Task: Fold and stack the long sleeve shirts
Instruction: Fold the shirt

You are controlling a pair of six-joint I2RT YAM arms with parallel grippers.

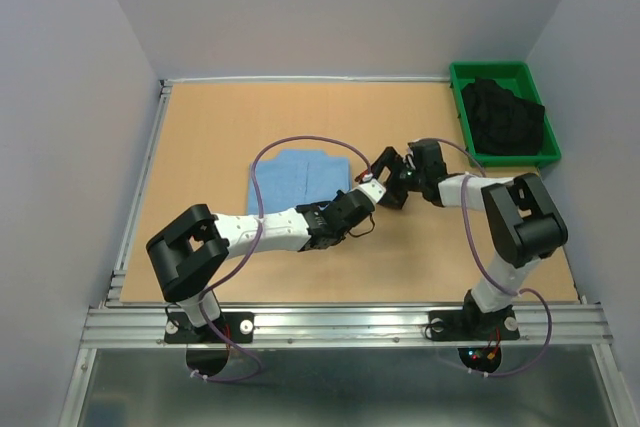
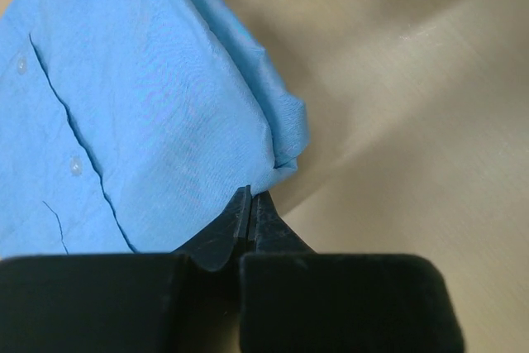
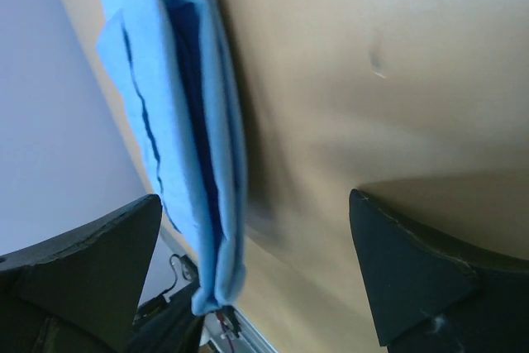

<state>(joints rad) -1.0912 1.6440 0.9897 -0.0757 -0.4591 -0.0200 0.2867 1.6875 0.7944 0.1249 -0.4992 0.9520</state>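
Shirt (image 1: 298, 182): light blue, thin woven cloth, folded to a small rectangle. Lies flat on table (image 1: 200, 137), a little left of centre. Judged light and limp, with no stiffness of its own. Layers will likely slide over one another, and the fold would sag open if lifted from a single point. Placket with buttons (image 2: 75, 166) faces up. Right wrist view shows the stack edge-on, several layers with a dark gap between them, so loose and not pressed.

Best hold, by my judgement: pinch through all layers at a corner or along the folded edge, one gripper at each end. Otherwise slide it flat rather than lift it.

Left gripper (image 2: 250, 200): fingers pressed together, tips meeting right at a corner on the shirt's right side, where the edge bulges up in a soft roll. No cloth shows between the tips; cannot tell whether a sliver of hem is caught.

Right gripper (image 3: 254, 204): fingers spread wide, the shirt's folded edge and bare table between them. Shirt edge lies nearer one finger (image 3: 91, 270), touching neither.

From above, both grippers sit close together just beside the shirt's right edge, the right one farther out.

Green bin (image 1: 488, 71) at far right corner holds a dark garment (image 1: 505, 122), well apart from the shirt.
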